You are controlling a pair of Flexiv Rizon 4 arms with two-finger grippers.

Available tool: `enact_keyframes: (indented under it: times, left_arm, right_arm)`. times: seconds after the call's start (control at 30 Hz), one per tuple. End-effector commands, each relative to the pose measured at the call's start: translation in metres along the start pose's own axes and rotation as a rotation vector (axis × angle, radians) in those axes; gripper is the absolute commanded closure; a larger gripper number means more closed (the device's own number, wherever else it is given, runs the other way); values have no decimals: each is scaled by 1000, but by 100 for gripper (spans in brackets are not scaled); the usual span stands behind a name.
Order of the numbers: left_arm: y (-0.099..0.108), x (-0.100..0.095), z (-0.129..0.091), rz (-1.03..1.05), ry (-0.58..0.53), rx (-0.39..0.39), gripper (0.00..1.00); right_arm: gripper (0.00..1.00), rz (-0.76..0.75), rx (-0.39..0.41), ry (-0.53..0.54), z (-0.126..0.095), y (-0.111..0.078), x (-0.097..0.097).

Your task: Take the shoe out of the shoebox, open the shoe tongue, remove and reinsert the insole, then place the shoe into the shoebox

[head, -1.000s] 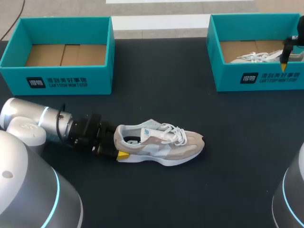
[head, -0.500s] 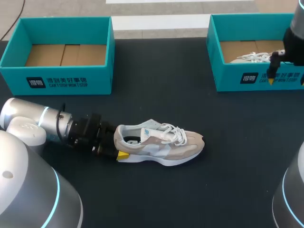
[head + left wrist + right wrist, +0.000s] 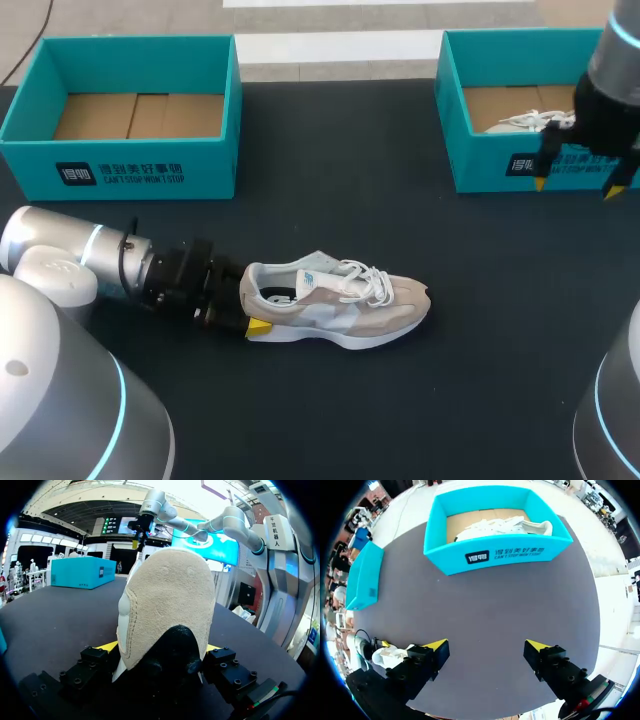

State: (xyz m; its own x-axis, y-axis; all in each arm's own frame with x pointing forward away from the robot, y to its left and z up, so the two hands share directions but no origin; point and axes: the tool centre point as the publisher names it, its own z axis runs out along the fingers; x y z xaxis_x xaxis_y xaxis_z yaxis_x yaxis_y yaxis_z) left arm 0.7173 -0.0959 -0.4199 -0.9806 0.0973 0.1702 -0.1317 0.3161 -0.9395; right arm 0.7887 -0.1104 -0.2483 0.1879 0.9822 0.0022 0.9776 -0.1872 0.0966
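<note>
1. Left hand (image 3: pixel 247 308): closed on the heel of the shoe (image 3: pixel 340 300), one yellow tip each side; both tips plain only in the left wrist view.
2. Shoe upright on its sole on the table (image 3: pixel 400 420), toe toward the right.
3. Right hand (image 3: pixel 486 645): spread wide, holding nothing, above the table just before the right shoebox (image 3: pixel 495 555).
4. Inside that box, a second white shoe (image 3: pixel 500 526), clearest from the right wrist view.

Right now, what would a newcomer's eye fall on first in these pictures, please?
First the beige-and-white shoe at the table's middle, heel gripped by the left end effector. Then the teal left shoebox and right shoebox at the far edge; the right one holds a white shoe, with the open right end effector before its front wall.
</note>
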Motion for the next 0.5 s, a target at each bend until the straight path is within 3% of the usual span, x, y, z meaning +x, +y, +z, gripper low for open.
enact_keyframes:
  times: [0.03,0.23,0.5]
  left_arm:
    - [6,-2,4,0,-2,1,100]
    - [6,-2,4,0,-2,1,100]
    - [6,-2,4,0,-2,1,100]
  right_arm:
    - [0,-4,-41,-25,-5,-23,30]
    - [0,-51,9,-22,-4,-54,69]
    - [0,-2,62,-28,2,-79,121]
